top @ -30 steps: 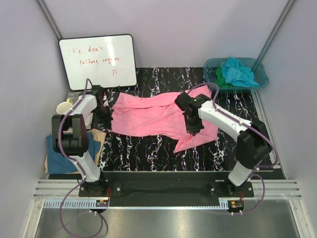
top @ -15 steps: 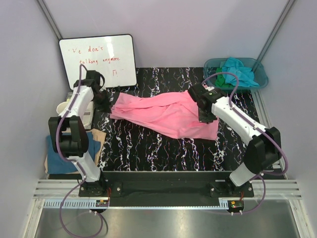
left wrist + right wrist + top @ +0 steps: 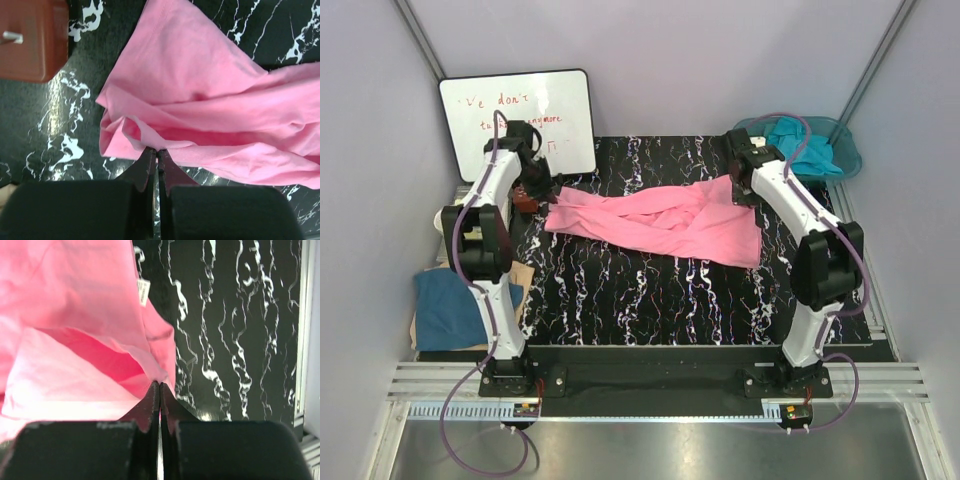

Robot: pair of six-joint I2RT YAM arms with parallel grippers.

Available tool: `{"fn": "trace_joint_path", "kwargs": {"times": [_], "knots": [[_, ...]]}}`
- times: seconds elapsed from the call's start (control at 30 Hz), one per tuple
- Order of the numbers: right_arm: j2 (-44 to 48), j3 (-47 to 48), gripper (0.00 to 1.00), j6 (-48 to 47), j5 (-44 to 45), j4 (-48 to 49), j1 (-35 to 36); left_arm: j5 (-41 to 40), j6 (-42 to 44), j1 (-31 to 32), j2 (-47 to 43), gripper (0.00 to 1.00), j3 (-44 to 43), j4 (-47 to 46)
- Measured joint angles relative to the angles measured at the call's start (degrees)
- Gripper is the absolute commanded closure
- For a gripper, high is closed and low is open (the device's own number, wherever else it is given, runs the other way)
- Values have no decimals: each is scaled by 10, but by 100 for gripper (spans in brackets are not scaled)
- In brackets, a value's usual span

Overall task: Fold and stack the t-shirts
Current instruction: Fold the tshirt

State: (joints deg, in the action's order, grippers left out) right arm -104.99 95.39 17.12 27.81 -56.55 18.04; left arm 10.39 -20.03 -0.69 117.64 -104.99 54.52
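From above, the pink t-shirt lies stretched in a rumpled band across the far half of the black marbled table. The left gripper holds its left end and the right gripper its right end. Behind the right arm, a teal plastic basin holds a turquoise t-shirt and a green t-shirt. A dark blue t-shirt lies flat off the table's left edge. A whiteboard leans against the back wall.

At the left wrist, the left gripper has its jaws pressed together on a folded edge of the pink t-shirt. A red-brown box sits on the table nearby.

At the right wrist, the right gripper is pinched tight on the pink t-shirt at its hem, with a white label showing on the cloth.
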Motion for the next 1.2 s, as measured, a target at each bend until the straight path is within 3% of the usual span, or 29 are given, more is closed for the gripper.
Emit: {"fn": "trace_joint_path", "kwargs": {"times": [0.37,0.9,0.93,0.97,1.0,1.03,1.07,1.1,1.13,1.17,1.2], "knots": [[-101,95,100,-28,2,19,-31,-5,-4,1,111,100,-101,31],[-134,167,100,-52,32,61,-41,-21,-8,-4,134,100,-137,50],[-142,173,100,-52,32,62,-42,-21,-10,-5,137,90,-141,52],[-152,181,100,-53,32,62,-43,-21,-10,-5,142,72,-146,54],[-162,189,100,-54,32,63,-45,-21,-9,-5,146,33,-152,55],[-173,196,100,-55,31,64,-47,-21,-10,-5,153,20,-161,57],[-184,203,100,-57,31,64,-50,-21,-10,-6,159,9,-169,57],[-198,212,94,-58,31,64,-53,-20,-16,-6,165,1,-175,57],[-208,217,84,-60,31,64,-55,-20,-12,-7,168,1,-176,57],[-217,222,64,-60,31,65,-57,-19,-13,-8,168,1,-176,60],[-228,228,52,-61,31,64,-59,-18,-14,-8,169,1,-176,63]]}}
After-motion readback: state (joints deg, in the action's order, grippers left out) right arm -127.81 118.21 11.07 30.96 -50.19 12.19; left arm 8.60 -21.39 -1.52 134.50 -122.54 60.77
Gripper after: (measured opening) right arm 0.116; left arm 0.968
